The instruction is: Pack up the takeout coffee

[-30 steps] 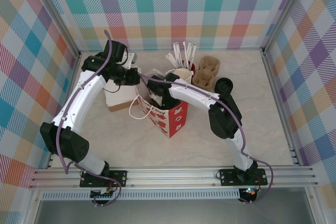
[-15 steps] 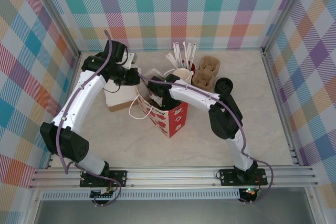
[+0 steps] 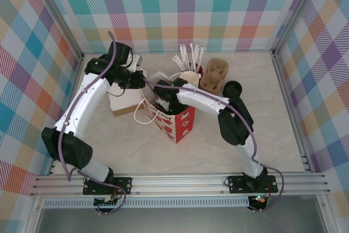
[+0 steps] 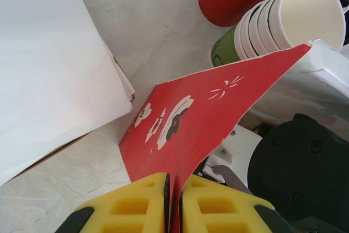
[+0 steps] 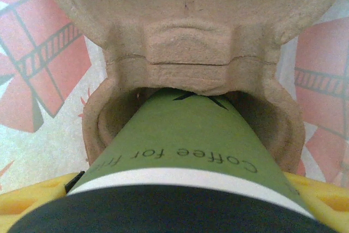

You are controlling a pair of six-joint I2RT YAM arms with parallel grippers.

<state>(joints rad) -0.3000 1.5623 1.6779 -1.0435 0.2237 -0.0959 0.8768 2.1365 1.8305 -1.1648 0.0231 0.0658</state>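
Top view: the left hand (image 3: 143,82) pinches the rim of the one red bag (image 3: 177,121) standing mid-table (image 3: 245,135). The right arm (image 3: 202,99) reaches down into the bag's mouth from 3 o'clock. At 12 o'clock of the bag lies one stack (image 3: 188,77) of nested cups, with one red pot (image 3: 198,71) of white sticks behind it. One spare carrier (image 3: 214,75) sits at 1 o'clock, and one flat black lid (image 3: 233,88) at 2 o'clock. White paper (image 3: 122,102) lies at 9 o'clock.

Left wrist: the yellow fingers (image 4: 136,203) are clenched on the bag's red flap, which carries white flower prints. The stack shows about four white rims and a green side.

Right wrist: the right hand (image 5: 174,211) grasps the one green cup (image 5: 185,140), with a yellow finger at each lower corner against its sides. The cup's base sits in a well of a brown carrier (image 5: 191,42), at 12 o'clock from the hand. "Coffee for" reads on the cup; the next word is cut off. A white band and a black edge lie nearest the camera.
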